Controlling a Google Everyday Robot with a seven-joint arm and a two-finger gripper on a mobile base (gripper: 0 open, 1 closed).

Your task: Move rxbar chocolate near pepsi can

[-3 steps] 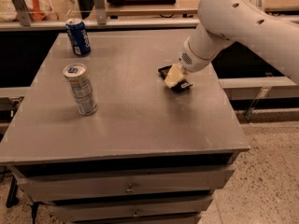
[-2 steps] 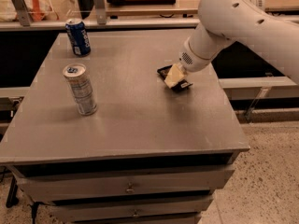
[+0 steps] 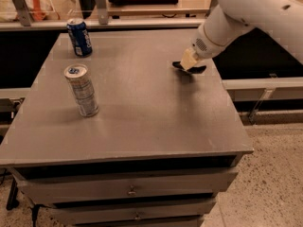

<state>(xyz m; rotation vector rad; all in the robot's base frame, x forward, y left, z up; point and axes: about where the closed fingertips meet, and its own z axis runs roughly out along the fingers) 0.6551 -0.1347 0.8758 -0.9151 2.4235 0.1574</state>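
Note:
My gripper, on the white arm that comes in from the upper right, is shut on the rxbar chocolate. The bar is a small flat dark thing under the pale fingers, held just above the right part of the grey table, with its shadow below it. The pepsi can, dark blue with a silver top, stands upright at the table's far left corner, far from the gripper.
A taller, slim silver-white can stands upright on the left of the table, nearer than the pepsi can. The table has drawers at its front. A shelf with wooden items runs behind the table.
The gripper has moved up and a little to the right, and the dark bar has risen with it. Both cans have stayed where they were.

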